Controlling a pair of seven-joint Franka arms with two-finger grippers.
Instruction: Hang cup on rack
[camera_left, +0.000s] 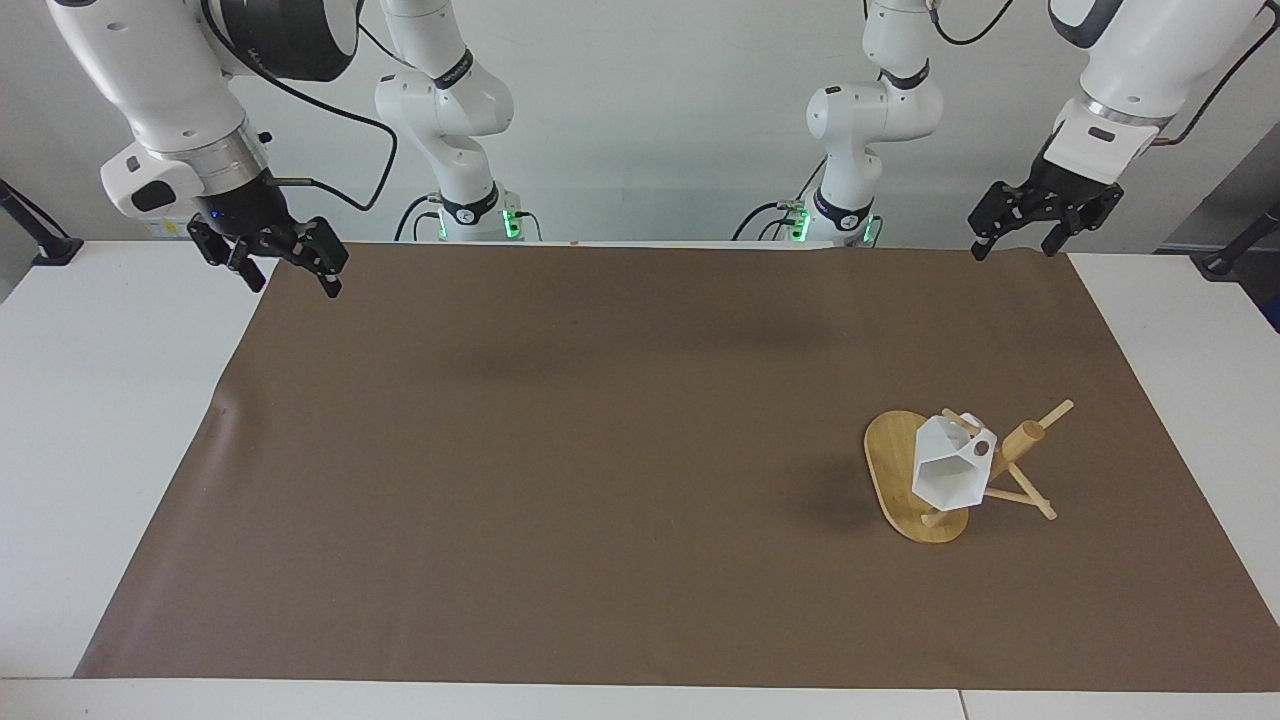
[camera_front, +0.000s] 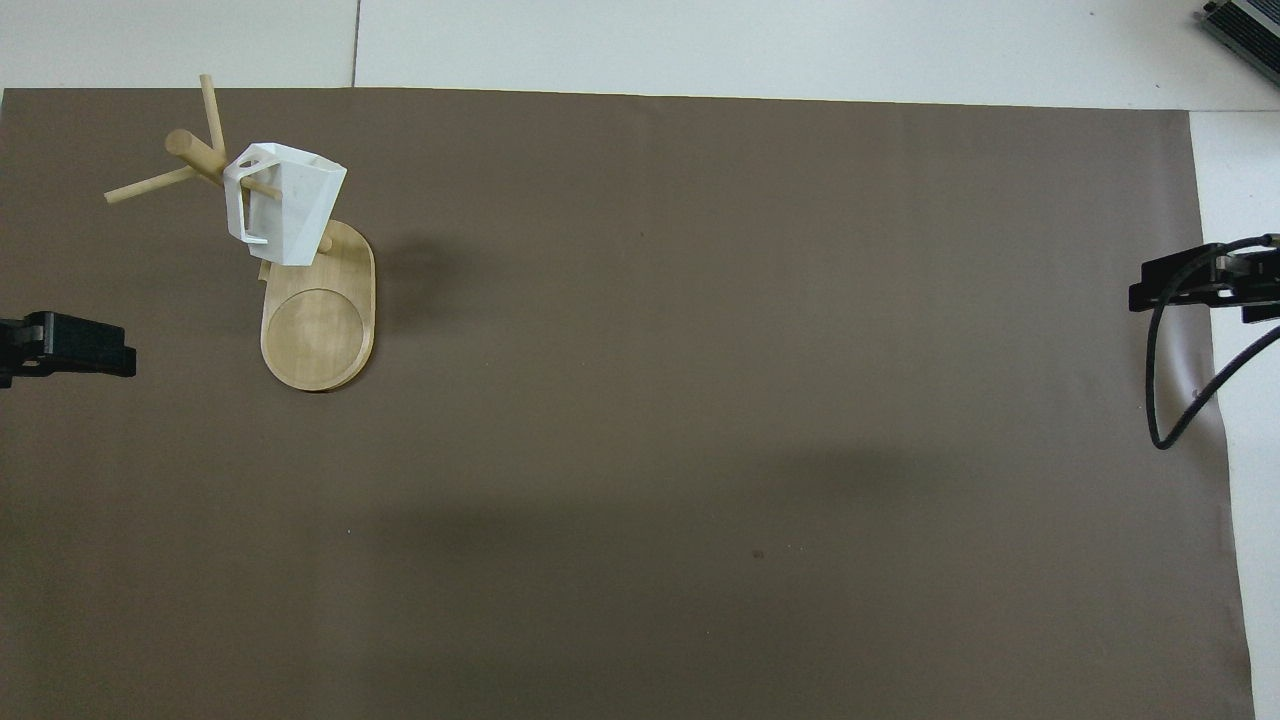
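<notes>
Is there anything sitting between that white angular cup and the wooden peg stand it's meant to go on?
Nothing visible does. The white faceted cup already hangs by its handle on a peg of the light bamboo rack. The left gripper and right gripper are both raised, open, well away from it.

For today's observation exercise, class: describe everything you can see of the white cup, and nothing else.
The cup is small, white and faceted, with an angular rim and a blocky handle pierced by a round hole; it looks like matte plastic. It hangs tilted on the rack, a thin peg passing through the handle, its open mouth turned away from the robots, its body over the oval base. Only the rack touches it. It sits toward the left arm's end of the table, and no gripper is near it.
</notes>
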